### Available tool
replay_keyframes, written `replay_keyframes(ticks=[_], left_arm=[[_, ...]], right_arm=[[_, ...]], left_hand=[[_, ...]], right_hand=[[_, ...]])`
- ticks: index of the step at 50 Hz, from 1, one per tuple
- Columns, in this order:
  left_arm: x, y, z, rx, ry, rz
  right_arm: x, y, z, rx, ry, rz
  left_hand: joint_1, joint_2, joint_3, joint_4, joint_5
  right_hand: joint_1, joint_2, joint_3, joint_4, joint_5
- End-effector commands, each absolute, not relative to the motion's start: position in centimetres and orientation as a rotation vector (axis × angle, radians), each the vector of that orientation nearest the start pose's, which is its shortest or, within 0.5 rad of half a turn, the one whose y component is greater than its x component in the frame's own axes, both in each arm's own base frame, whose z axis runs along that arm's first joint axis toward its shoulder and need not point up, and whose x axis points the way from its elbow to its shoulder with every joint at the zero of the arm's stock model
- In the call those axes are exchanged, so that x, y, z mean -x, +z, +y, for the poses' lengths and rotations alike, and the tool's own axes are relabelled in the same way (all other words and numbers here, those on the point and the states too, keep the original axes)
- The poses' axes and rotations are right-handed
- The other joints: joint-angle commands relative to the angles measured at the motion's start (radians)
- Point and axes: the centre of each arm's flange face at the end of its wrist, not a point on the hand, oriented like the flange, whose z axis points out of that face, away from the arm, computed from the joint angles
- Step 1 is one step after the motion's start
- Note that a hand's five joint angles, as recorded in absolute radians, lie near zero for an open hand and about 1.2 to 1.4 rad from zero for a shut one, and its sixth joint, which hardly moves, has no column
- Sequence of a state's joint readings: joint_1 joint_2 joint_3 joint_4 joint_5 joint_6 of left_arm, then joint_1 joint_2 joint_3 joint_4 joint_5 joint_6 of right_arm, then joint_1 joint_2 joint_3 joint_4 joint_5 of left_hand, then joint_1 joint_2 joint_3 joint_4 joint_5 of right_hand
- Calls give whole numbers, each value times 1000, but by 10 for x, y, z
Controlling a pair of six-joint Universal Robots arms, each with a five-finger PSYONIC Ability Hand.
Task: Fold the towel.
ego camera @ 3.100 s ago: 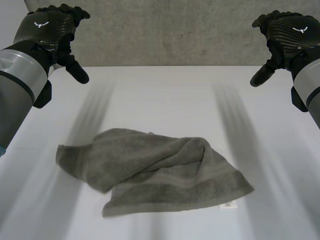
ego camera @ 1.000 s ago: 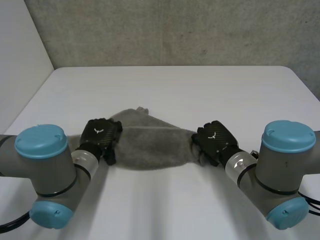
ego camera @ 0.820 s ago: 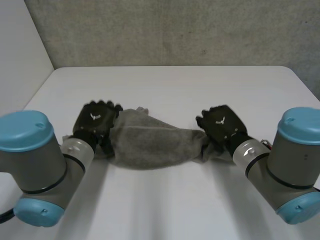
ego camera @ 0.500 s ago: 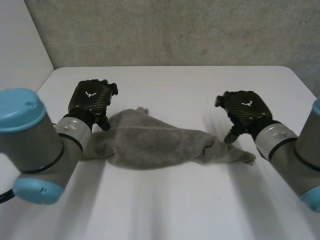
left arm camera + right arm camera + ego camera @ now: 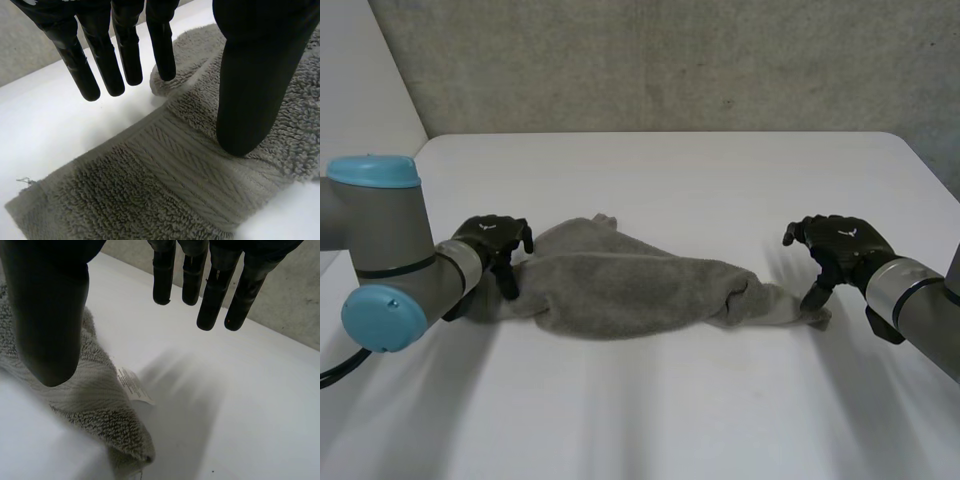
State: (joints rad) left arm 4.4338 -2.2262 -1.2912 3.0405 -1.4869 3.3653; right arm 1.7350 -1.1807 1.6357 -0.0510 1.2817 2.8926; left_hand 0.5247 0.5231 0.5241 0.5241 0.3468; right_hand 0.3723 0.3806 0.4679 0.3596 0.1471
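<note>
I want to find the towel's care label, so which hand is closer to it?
Right. The right hand hangs open over the towel end that carries the label, which lies beside its thumb. The left hand is at the towel's opposite end.

Towel (image 5: 620,290): grey terry cloth, rough looped pile, with a flat woven band (image 5: 190,170). Table (image 5: 720,180) smooth matt white; wall (image 5: 670,60) rough, concrete-like. White tag (image 5: 132,385) looks like printed fabric, hard to tell.
</note>
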Motion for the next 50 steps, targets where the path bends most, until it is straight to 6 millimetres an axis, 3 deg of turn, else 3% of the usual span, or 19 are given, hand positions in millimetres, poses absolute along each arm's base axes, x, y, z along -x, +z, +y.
replay_keyframes(ticks=[1, 10, 17, 23, 29, 31, 34, 35, 36, 37, 38, 39, 40, 41, 42, 43, 44, 46, 50], left_arm=[[237, 138, -341, -747, -1657, 2673], [237, 131, -346, -751, -1645, 2668], [236, 130, -343, -752, -1627, 2678], [236, 131, -343, -751, -1632, 2675], [234, 142, -351, -756, -1689, 2616], [234, 151, -356, -770, -1731, 2566], [237, 166, -362, -795, -1804, 2491], [243, 190, -370, -808, -1926, 2374], [246, 218, -379, -785, -2075, 2241], [246, 218, -379, -785, -2077, 2240], [249, 246, -385, -748, -2227, 2094], [249, 246, -385, -747, -2229, 2092], [253, 287, -388, -688, -2443, 1859], [253, 288, -388, -688, -2445, 1857], [256, 325, -388, -620, -2634, 1601], [256, 325, -388, -620, -2636, 1599], [258, 355, -384, -540, -2786, 1366], [261, 371, -379, -490, -2883, 1227], [266, 371, -364, -485, -2944, 1250]], right_arm=[[-210, 165, -301, 733, -1570, 2378], [-208, 153, -301, 689, -1454, 2432], [-211, 146, -307, 595, -1403, 2434], [-216, 142, -310, 580, -1367, 2396], [-221, 142, -317, 596, -1367, 2363], [-222, 148, -322, 601, -1406, 2339], [-228, 175, -339, 623, -1546, 2255], [-238, 210, -353, 656, -1710, 2127], [-238, 210, -353, 656, -1711, 2126], [-242, 238, -362, 669, -1852, 2012], [-245, 270, -369, 674, -2027, 1855], [-245, 270, -369, 674, -2029, 1853], [-245, 298, -371, 661, -2185, 1712], [-243, 326, -372, 635, -2367, 1534], [-241, 347, -370, 594, -2512, 1368], [-241, 348, -370, 594, -2514, 1366], [-238, 365, -367, 543, -2626, 1221], [-235, 375, -363, 511, -2690, 1123], [-245, 371, -347, 540, -2623, 1180]], left_hand=[[18, 19, 18, 18, 21], [56, 57, 56, 56, 59], [445, 447, 446, 446, 449], [853, 855, 854, 854, 857], [872, 873, 872, 872, 875], [872, 873, 872, 872, 875], [872, 873, 872, 872, 875], [872, 873, 872, 872, 875], [872, 873, 872, 872, 875], [872, 873, 872, 872, 875], [872, 873, 872, 872, 875], [872, 873, 872, 872, 875], [872, 873, 872, 872, 875], [872, 873, 872, 872, 875], [872, 873, 872, 872, 875], [872, 873, 872, 872, 875], [872, 873, 872, 872, 875], [872, 873, 872, 872, 875], [872, 873, 872, 872, 875]], right_hand=[[-117, -125, -213, -104, -66], [-143, -152, -239, -131, -93], [-70, -78, -166, -57, -19], [294, 286, 198, 307, 345], [1022, 1013, 926, 1034, 1072], [1024, 1016, 928, 1037, 1075], [1024, 1016, 928, 1037, 1075], [1024, 1016, 928, 1037, 1075], [1024, 1016, 928, 1037, 1075], [1024, 1016, 928, 1037, 1075], [1024, 1016, 928, 1037, 1075], [1024, 1016, 928, 1037, 1075], [1024, 1016, 928, 1037, 1075], [1024, 1016, 928, 1037, 1075], [1024, 1016, 928, 1037, 1075], [1024, 1016, 928, 1037, 1075], [1024, 1016, 928, 1037, 1075], [1024, 1016, 928, 1037, 1075], [1024, 1016, 928, 1037, 1075]])
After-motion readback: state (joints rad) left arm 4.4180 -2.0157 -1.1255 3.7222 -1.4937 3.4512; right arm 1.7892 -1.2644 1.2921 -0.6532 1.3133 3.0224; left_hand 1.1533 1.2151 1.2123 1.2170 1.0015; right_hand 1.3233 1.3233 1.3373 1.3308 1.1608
